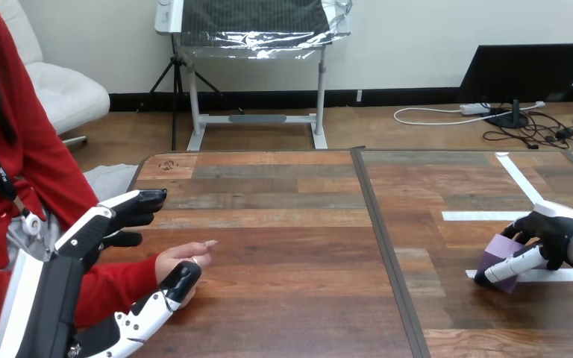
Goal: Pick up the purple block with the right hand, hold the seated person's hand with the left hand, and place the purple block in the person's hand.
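The small purple block [495, 255], a plain-faced cube with crisp edges and a matte finish, sits at the right side of the wooden plank table [283, 224], beside strips of flat white tape [485, 215]. The right robot hand [556, 235] is around it, not yet closed. Its dark fingers curl over the top and far side, and one white-shelled finger lies across the near face. This looks like the start of a wrapping grip, which suits a hard, smooth cube that could slip out of a lighter pinch. Whether the block has left the table surface cannot be told.

Well apart from this, at the table's left side, the person's hand [184, 257] rests near the table edge, reaching out of a red sleeve [112, 287]. The left robot hand [98, 225] is in the air near it. The black fingers stretch fairly straight above and behind the wrist, and the thumb comes up from below, overlapping in view the near side of the person's hand. The fingers are spread, not clamped, so this appears to be an open hand in the air and not yet a hold. It is probably still to steady the soft, yielding hand as a landing spot.

The block would still have to cross the table's dark centre seam to reach it.
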